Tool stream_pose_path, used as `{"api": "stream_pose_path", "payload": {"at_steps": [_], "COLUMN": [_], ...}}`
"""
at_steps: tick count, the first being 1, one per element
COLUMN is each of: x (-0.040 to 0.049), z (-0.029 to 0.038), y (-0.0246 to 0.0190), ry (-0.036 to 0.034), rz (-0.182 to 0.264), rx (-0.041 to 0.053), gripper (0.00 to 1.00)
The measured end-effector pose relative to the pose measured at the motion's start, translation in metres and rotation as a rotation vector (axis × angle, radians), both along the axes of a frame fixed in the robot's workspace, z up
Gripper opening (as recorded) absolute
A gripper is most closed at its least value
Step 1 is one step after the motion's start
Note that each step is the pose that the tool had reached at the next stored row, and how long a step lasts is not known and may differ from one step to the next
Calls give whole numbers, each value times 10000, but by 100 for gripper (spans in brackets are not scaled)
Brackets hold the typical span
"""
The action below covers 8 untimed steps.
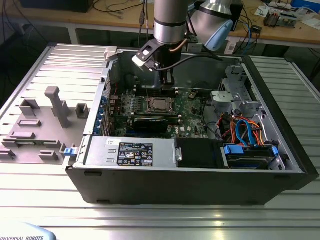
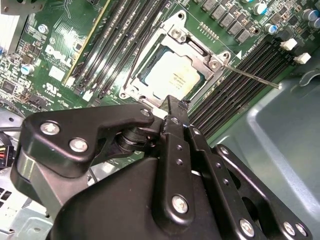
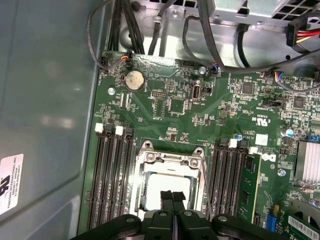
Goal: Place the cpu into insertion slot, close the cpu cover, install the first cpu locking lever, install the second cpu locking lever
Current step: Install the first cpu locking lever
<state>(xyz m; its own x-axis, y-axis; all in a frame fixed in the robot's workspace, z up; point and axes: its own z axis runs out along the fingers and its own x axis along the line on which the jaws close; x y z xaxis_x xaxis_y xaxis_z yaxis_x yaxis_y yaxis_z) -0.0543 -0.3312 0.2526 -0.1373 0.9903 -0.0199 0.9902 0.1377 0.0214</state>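
Note:
The cpu (image 2: pixel 172 75) lies flat in the insertion slot (image 1: pixel 160 105), its silvery top showing through the window of the cpu cover (image 2: pixel 196 49), which is down over it. In the first wrist view the cpu (image 3: pixel 152 192) sits framed by the cpu cover (image 3: pixel 167 161). A thin locking lever (image 2: pixel 250 76) juts from the socket's corner out over the memory slots. Another lever (image 2: pixel 144 52) runs along the opposite side of the frame. My gripper (image 2: pixel 176 102) (image 3: pixel 172 195) (image 1: pixel 170 84) hovers just above the socket's edge, fingers pressed together with nothing between them.
Black memory slots (image 3: pixel 112 175) flank the socket on both sides. A long black graphics card (image 1: pixel 150 122) lies in front of it. The grey case wall (image 2: pixel 285 130) is close by. Cables (image 1: pixel 240 130) and the power supply (image 1: pixel 130 150) fill the case's front.

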Motion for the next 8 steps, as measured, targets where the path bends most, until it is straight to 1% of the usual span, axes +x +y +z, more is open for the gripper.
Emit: {"api": "stream_pose_path", "payload": {"at_steps": [5,8], "x": [0,-2], "z": [0,0], "y": [0,-1], "ry": [0,0], "rz": [377,781], "rx": [0,0], "gripper": [11,11]}}
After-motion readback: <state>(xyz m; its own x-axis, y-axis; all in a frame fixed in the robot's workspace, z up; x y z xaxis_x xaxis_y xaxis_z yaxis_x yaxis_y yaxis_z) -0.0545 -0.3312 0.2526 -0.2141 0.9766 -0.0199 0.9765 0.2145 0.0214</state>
